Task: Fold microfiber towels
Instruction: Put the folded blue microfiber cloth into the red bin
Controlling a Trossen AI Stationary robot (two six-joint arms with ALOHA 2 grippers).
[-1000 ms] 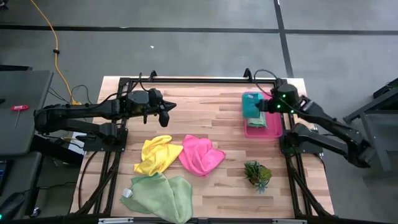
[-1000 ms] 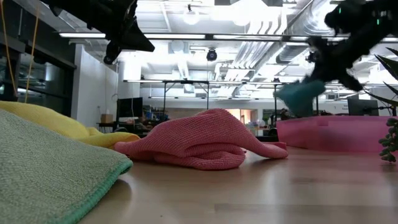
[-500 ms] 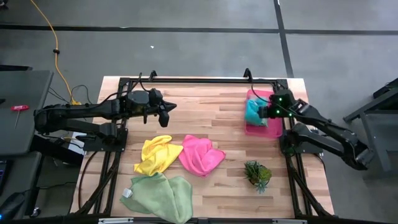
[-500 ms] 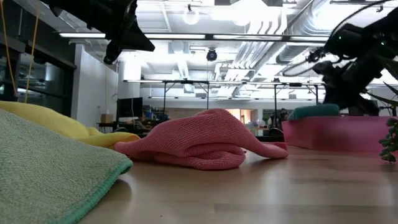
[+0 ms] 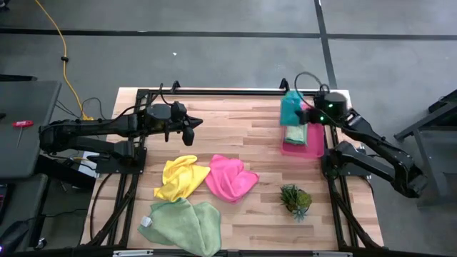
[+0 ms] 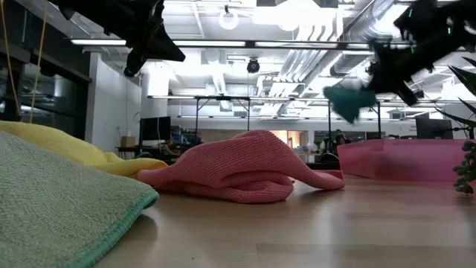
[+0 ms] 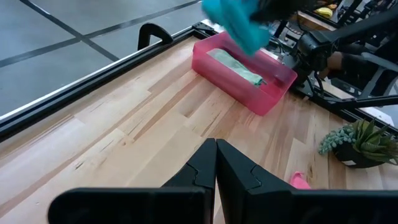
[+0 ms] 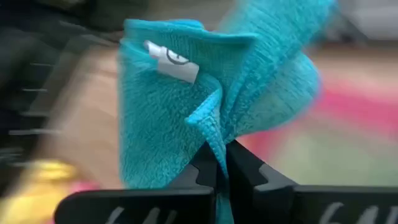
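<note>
The teal towel (image 5: 290,108) is held clamped in the right gripper (image 5: 303,116), hanging above the pink tray (image 5: 311,150), with bare table lying toward the closed, idle left gripper (image 5: 191,128).

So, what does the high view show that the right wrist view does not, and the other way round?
Only the high view shows the whole layout: the yellow towel, the hot pink towel and a pale green towel lying unfolded on the table, the small plant, the pink tray holding another pale green towel, and the left hand waiting shut above the table. Only the right wrist view shows a white label on the teal towel. Both show the right hand shut on the teal towel.
</note>
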